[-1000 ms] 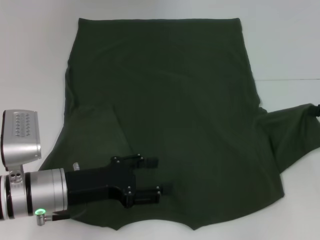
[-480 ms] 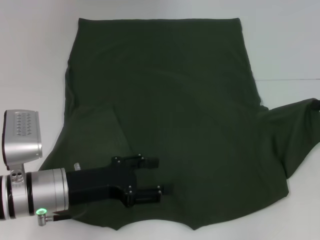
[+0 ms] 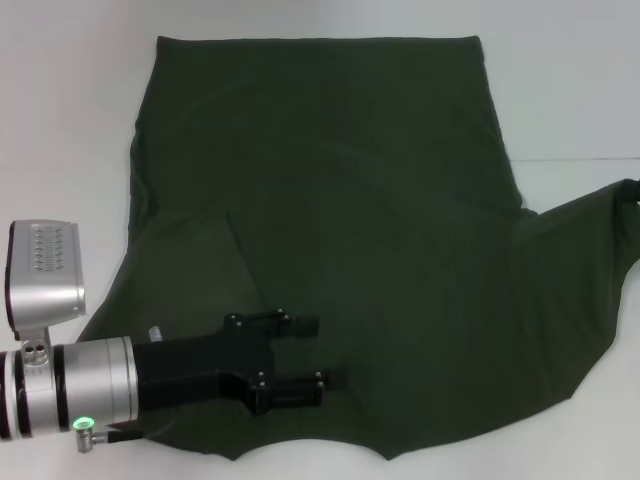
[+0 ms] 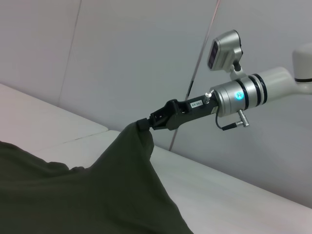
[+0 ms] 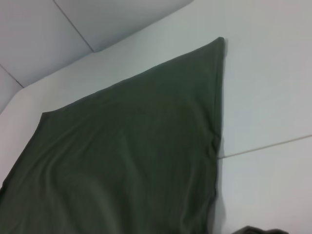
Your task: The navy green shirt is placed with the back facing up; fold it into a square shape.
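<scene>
Overhead, the large dark olive-green cloth shirt (image 3: 330, 240) covers the white worktop (image 3: 70, 120), left end effector (image 3: 312, 353) parted above its near hem; the left wrist view shows the right end effector (image 4: 142, 125) clamping a raised sleeve.

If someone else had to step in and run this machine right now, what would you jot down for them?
Left gripper: open, low over the navy green shirt near its near edge, holding nothing.
Right gripper: shut on the shirt's right sleeve, lifted off the table out at the right edge.
Shirt: spread flat, plain side up, left sleeve folded in.
Done: sleeve gripped. Left: the remaining folds into a square.
</scene>
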Tool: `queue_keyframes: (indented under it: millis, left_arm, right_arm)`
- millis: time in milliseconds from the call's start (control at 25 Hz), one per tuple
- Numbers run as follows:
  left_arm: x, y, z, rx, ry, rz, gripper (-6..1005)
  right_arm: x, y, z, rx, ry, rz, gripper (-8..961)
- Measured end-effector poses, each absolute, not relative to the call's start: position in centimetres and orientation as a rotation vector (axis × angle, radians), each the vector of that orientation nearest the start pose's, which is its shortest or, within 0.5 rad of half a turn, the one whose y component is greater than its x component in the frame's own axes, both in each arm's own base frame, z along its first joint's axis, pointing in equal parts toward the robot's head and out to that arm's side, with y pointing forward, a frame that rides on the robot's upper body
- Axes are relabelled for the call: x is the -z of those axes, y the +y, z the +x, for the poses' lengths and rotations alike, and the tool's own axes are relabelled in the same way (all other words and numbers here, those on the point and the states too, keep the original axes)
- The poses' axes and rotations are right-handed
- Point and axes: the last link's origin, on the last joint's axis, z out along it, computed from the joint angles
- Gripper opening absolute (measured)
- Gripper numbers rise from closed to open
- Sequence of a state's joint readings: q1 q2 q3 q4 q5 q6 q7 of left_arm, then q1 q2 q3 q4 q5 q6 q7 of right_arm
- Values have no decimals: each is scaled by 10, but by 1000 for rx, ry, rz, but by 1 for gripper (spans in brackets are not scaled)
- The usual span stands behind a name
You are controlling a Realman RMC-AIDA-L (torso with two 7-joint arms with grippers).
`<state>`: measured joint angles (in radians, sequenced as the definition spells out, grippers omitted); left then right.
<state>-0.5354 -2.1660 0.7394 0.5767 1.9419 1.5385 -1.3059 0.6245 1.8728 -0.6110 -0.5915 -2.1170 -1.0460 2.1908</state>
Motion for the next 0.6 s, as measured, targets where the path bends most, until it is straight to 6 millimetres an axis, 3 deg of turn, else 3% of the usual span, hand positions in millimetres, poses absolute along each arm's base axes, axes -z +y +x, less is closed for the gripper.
queue_keyframes:
  millis: [440,600]
  left_arm:
    - [50,314,-237,858,-633,-2770,797]
    - [49,315,-236,866,-632,-2764,797]
  right_arm:
    - [-100,415,322,-551,1472,-1927,18]
    - [-83,419,302,-581,1516,-1995,18]
